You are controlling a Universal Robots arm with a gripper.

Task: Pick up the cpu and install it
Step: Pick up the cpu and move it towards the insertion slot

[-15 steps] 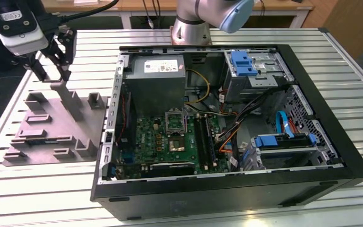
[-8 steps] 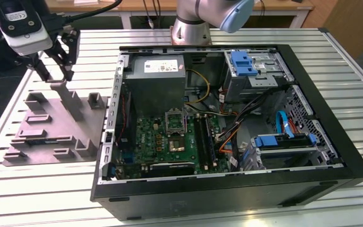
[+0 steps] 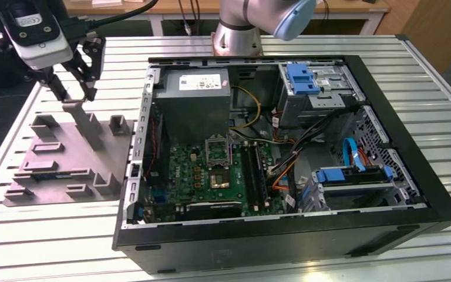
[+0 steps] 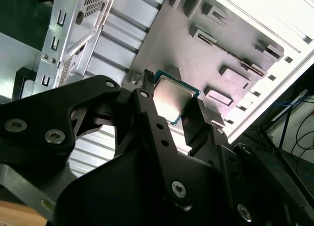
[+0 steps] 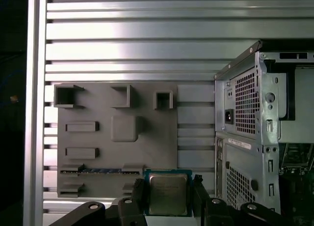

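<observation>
Cpu [image 5: 168, 194] is being pinched by two opposite edges in the end effector [image 3: 75, 94], leaving its metal top bare. It is hanging just above the grey tray [image 3: 61, 158] on the surface [image 3: 45, 247], beside the open computer case [image 3: 288, 241].

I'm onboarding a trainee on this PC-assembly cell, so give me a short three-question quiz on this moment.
1. True or false: the gripper is shut on the cpu.
2. In the exterior view, the gripper hangs over: A) the grey fixture; B) the green motherboard; C) the blue drive bay.
3. Fill in: in the exterior view, the grey fixture lies to the computer case's ____.
Key: 1 true; 2 A; 3 left.
</observation>
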